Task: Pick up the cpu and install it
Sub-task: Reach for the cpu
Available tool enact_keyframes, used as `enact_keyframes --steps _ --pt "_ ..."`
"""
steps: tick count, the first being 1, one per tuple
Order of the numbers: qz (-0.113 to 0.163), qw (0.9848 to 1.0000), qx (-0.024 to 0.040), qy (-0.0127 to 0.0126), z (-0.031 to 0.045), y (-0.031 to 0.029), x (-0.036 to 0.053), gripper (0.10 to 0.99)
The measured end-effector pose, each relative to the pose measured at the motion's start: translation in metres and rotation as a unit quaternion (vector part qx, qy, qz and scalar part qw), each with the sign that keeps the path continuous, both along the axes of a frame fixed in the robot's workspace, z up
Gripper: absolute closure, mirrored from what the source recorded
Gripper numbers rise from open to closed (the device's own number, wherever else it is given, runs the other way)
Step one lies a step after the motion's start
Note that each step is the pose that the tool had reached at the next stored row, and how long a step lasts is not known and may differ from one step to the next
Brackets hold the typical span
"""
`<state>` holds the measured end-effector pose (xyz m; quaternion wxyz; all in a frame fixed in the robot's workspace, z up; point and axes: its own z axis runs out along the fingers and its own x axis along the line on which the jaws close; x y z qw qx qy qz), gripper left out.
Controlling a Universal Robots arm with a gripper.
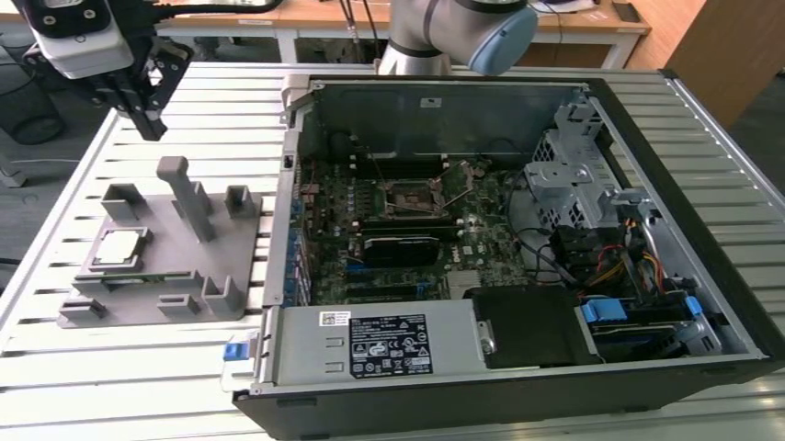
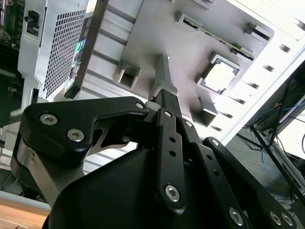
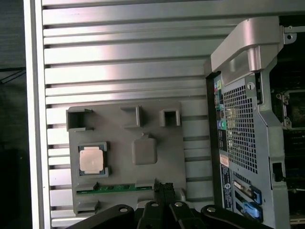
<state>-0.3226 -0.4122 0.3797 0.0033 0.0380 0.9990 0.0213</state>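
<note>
Cpu point(image 1: 119, 248) flat in recess of grey fixture point(image 1: 197, 289), exterior view's left of PC case point(image 1: 491, 386). Gripper point(image 1: 147, 127) hangs well apart from cpu, over slatted table point(image 1: 233, 110); jaws look pressed together, nothing betw. them.

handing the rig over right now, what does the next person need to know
Tool: hovers over the table beside the grey fixture, not holding the cpu.
Cpu: lies flat in its pocket on the fixture, outside the open computer case.
Done: nothing yet; the motherboard socket looks empty.
Left: both the pick-up and the install.
</note>
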Motion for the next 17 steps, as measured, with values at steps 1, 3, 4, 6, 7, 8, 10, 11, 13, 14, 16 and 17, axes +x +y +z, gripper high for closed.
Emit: enact_keyframes --steps 1,3,4,6,7,8,10,11,13,14,16,17 --pt "0.0 1.0 0.0 0.0 -0.0001 0.0 -0.0015 0.98" --pt "0.0 1.0 0.0 0.0 -0.0002 0.0 -0.0046 0.98" --pt "0.0 1.0 0.0 0.0 -0.0002 0.0 -0.0064 0.98" --pt "0.0 1.0 0.0 0.0 -0.0003 0.0 -0.0096 0.98" --pt "0.0 1.0 0.0 0.0 -0.0004 0.0 -0.0113 0.98" --pt "0.0 1.0 0.0 0.0 -0.0004 0.0 -0.0131 0.98" --pt "0.0 1.0 0.0001 -0.0001 -0.0006 0.0 -0.0171 0.98" --pt "0.0 1.0 0.0 0.0 -0.0005 0.0 -0.0191 0.98" --pt "0.0 1.0 0.0 0.0 -0.0006 0.0 -0.0234 0.98" --pt "0.0 1.0 0.0 0.0 -0.0006 0.0 -0.0257 0.98" --pt "0.0 1.0 0.0 -0.0001 -0.0007 0.0 -0.0307 0.98" --pt "0.0 1.0 0.0 0.0 -0.0007 0.0 -0.0335 0.98"
